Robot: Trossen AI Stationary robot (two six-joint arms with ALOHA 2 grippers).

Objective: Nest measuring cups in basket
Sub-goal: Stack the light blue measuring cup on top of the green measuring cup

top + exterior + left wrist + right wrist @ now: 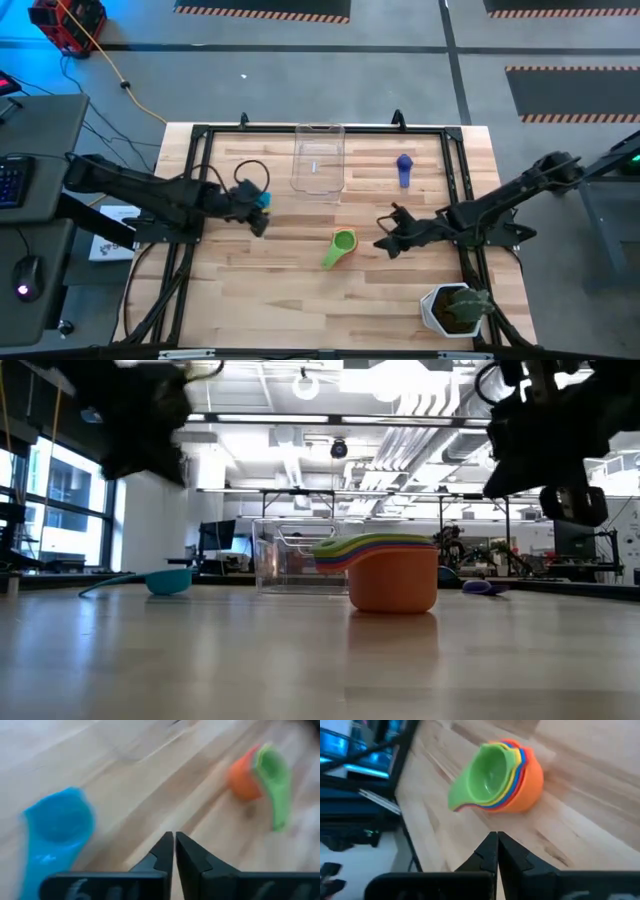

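Light blue cup [262, 199] is being hovered over at center-left by the pressed-together left gripper [256, 222], nearer than the pressed-together right gripper [385, 243]; basket [318, 157] is lying toward upper center.

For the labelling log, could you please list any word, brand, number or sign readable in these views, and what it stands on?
None can be read.
Measuring cups: no size marks visible.
Basket: clear, no label visible.
Light blue cup: blurred, no marks legible.
Paper beside the table: print too small to read.
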